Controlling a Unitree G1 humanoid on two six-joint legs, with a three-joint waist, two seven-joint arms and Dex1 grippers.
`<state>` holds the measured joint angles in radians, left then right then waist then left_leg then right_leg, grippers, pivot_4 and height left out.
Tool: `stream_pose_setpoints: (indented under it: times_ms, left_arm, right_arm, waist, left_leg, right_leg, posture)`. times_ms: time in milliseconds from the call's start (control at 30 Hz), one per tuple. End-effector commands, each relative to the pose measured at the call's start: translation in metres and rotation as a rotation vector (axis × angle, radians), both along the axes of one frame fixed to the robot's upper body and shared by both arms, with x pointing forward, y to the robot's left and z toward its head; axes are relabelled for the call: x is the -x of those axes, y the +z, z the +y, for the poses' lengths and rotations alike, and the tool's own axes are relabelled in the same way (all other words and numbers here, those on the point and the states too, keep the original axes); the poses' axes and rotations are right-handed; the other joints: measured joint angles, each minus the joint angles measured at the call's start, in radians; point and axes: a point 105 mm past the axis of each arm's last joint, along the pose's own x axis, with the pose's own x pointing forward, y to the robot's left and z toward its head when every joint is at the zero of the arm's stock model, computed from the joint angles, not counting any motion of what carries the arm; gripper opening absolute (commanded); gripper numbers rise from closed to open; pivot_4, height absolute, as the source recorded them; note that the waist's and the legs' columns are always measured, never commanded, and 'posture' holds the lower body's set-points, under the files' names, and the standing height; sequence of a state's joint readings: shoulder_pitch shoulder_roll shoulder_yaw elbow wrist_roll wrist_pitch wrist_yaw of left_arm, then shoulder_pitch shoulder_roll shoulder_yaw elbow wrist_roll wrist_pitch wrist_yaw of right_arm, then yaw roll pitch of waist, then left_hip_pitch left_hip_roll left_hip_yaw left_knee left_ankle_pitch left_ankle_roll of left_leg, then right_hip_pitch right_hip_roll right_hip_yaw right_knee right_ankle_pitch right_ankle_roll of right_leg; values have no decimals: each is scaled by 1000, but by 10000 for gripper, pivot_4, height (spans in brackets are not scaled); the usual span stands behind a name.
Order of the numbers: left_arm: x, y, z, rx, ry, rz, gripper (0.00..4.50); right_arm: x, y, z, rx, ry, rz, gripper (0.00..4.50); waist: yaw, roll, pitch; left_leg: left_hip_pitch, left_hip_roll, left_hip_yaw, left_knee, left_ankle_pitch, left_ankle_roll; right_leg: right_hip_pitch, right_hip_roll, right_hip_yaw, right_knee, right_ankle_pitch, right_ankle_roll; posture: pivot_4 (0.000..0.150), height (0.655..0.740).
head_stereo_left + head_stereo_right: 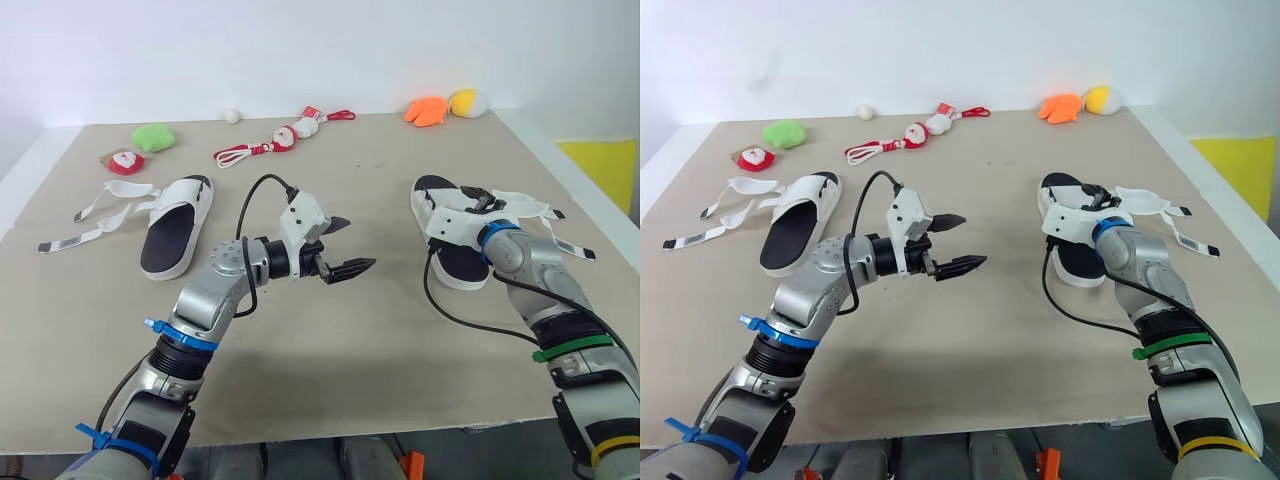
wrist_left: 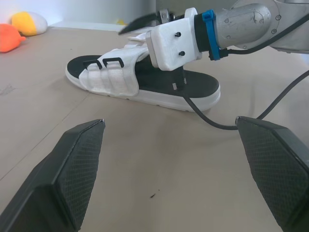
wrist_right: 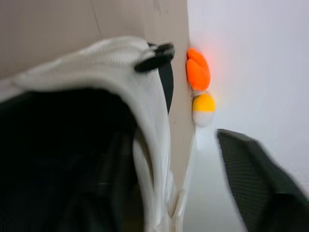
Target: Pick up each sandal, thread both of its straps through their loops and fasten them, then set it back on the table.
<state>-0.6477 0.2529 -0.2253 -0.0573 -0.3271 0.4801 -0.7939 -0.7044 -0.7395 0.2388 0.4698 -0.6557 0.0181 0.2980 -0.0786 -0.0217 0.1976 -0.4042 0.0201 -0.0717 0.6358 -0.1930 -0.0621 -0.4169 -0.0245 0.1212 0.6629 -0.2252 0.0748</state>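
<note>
The right sandal [image 1: 452, 262], white with a black footbed, lies on the table's right side, its two loose straps [image 1: 532, 207] trailing to the right. My right gripper [image 1: 483, 203] sits over its white upper [image 3: 145, 96], open. One finger [image 3: 256, 179] is outside the upper; the other looks to be in the dark footbed. The left sandal [image 1: 175, 236] lies at the left with its straps [image 1: 108, 210] spread out to the left. My left gripper [image 1: 350, 245] hovers open and holding nothing over mid-table, pointing toward the right sandal [image 2: 145, 87].
Along the back lie a green plush [image 1: 153, 136], a red-and-white toy [image 1: 125, 160], a Santa toy on red cord [image 1: 270, 146], a small white ball [image 1: 232, 115], and orange [image 1: 427, 110] and yellow [image 1: 466, 102] plush toys. The table's right edge [image 1: 590, 200] runs close to the right sandal.
</note>
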Motion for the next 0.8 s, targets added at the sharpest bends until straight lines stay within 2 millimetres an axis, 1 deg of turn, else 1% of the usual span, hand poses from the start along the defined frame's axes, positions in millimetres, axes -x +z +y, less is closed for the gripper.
stream_pose_setpoints:
  times_ms: [33, 133, 200, 300, 333, 367, 433, 533, 633, 700, 800]
  left_arm:
    - [4, 14, 2, 29, -6, -43, 45000]
    - [4, 15, 3, 31, -4, -42, 45000]
    - [2, 15, 3, 31, -1, -43, 45000]
    - [-2, 17, 12, 32, 18, -46, 45000]
    - [-4, 20, 21, 44, 36, -43, 45000]
    - [-5, 22, 28, 53, 48, -41, 45000]
    - [-7, 26, 42, 57, 69, -42, 45000]
    - [-5, 32, 64, 61, 77, -33, 45000]
    - [-2, 33, 85, 39, 95, -18, 45000]
    - [-1, 32, 96, 19, 110, -10, 45000]
    - [3, 32, 106, 9, 119, 3, 45000]
  right_arm:
    - [4, 18, 2, 14, 10, -45, 14228]
    - [8, 20, 5, 16, 25, -51, 407]
    - [10, 22, 7, 20, 43, -55, 407]
    - [17, 28, 19, 75, 176, -76, 407]
    - [24, 38, 33, 101, 295, -119, 407]
    - [29, 45, 42, 117, 376, -149, 407]
    - [43, 54, 66, 151, 566, -186, 407]
    - [68, 47, 97, 235, 847, -179, 407]
    - [88, 36, 117, 295, 1078, -143, 407]
    - [94, 33, 127, 304, 1184, -131, 407]
    - [101, 34, 138, 314, 1308, -124, 407]
  waist:
    - [0, 0, 0]
    - [0, 0, 0]
    - [0, 0, 0]
    - [0, 0, 0]
    - [0, 0, 0]
    - [-4, 0, 0]
    - [-8, 0, 0]
    - [-25, 0, 1]
    - [-28, -2, 2]
    - [-27, -4, 3]
    - [-21, -8, 5]
  left_leg:
    - [0, 0, 0, 0, 0, 0]
    - [0, 0, 0, 0, 0, 0]
    - [0, 0, 0, 0, 0, 0]
    - [0, 0, 0, 0, 0, 0]
    - [0, 0, 0, 0, 0, 0]
    - [-1, 0, 1, 0, 0, 0]
    - [0, 0, 2, -1, 0, 0]
    - [0, 1, 2, -2, 0, 0]
    - [1, 1, 2, -3, 0, 0]
    - [1, 1, 2, -3, 0, 0]
    - [0, 0, 2, -2, 0, 0]
  right_leg:
    - [0, 0, 0, 0, 0, 0]
    - [0, 0, 0, 0, 0, 0]
    - [0, 0, 0, 0, 0, 0]
    - [0, 0, 0, 0, 0, 0]
    - [0, 0, 0, 0, 0, 0]
    - [-1, 0, 1, 0, 0, 0]
    - [-2, 0, 1, 0, 0, 1]
    - [-2, 1, 1, 0, 0, 1]
    - [-2, 1, 1, 0, -1, 1]
    - [-1, 1, 1, 0, -1, 1]
    - [-1, 0, 2, 0, 0, 0]
  posture:
    - [1500, 7400]
    - [1500, 7400]
    - [1500, 7400]
    - [1500, 7400]
    - [1500, 7400]
    - [1500, 7400]
    - [1500, 7400]
    - [1500, 7400]
    - [1500, 7400]
    - [1500, 7400]
    - [1500, 7400]
